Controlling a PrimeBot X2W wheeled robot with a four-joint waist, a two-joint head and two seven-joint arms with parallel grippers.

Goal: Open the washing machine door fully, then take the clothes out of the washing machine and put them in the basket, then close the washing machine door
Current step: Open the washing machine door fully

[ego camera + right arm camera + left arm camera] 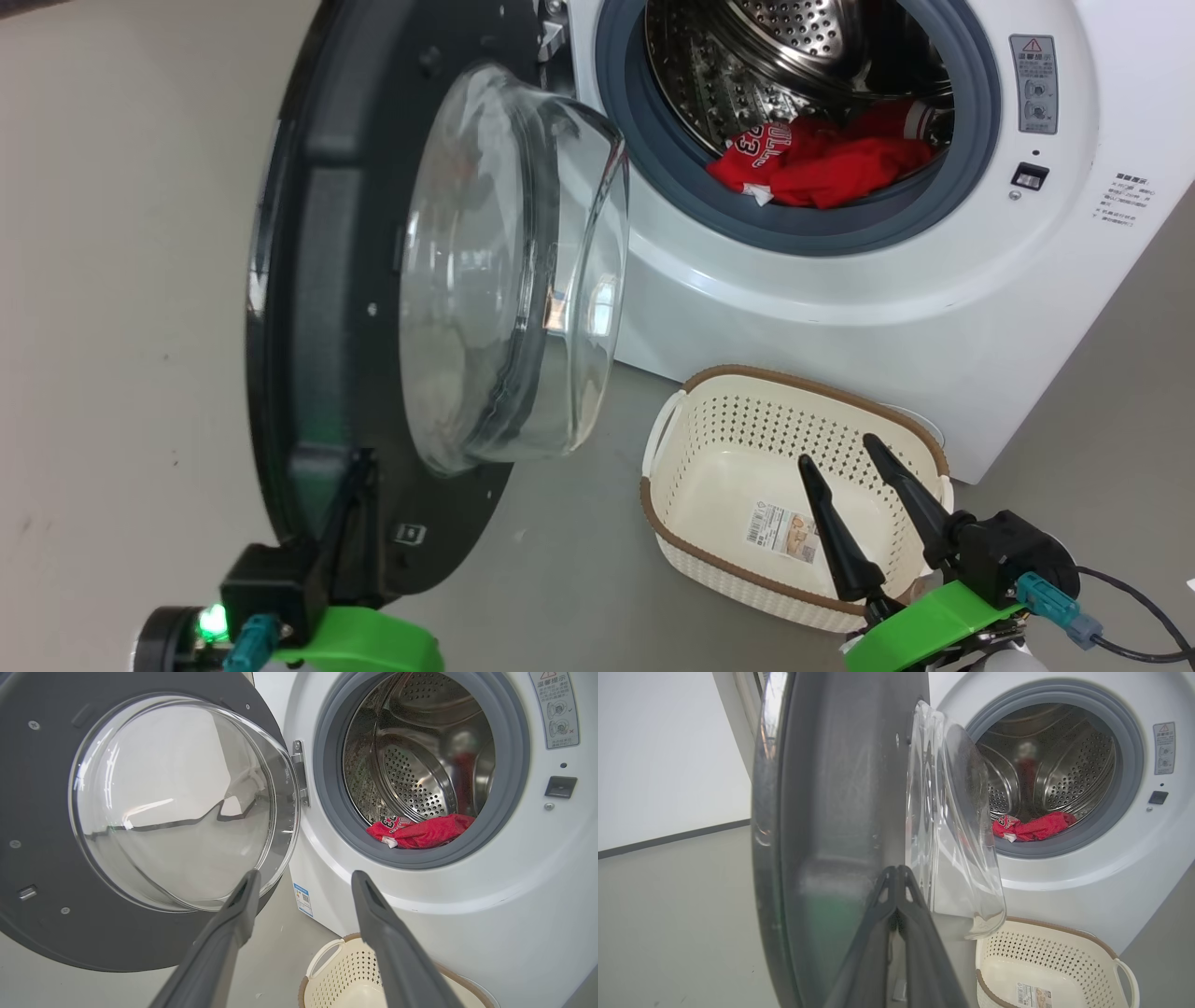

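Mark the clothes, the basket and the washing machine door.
the clothes (822, 168), head view, red fabric heap
the basket (784, 420), head view, perforated back wall
the washing machine door (37, 896), right wrist view, dark ring

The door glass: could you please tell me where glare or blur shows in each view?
Left wrist view: door rim and left tool blurred, up close; right wrist view: glass mirrors room lines; head view: small orange glint on the glass.

A laundry area is indicated: a white front-loading washing machine (840, 299) is stood on a plain grey floor (121, 280), a perforated basket (747, 439) is set just before it, and a bare white wall (668, 742) with a dark skirting strip (672, 838) is seen left.
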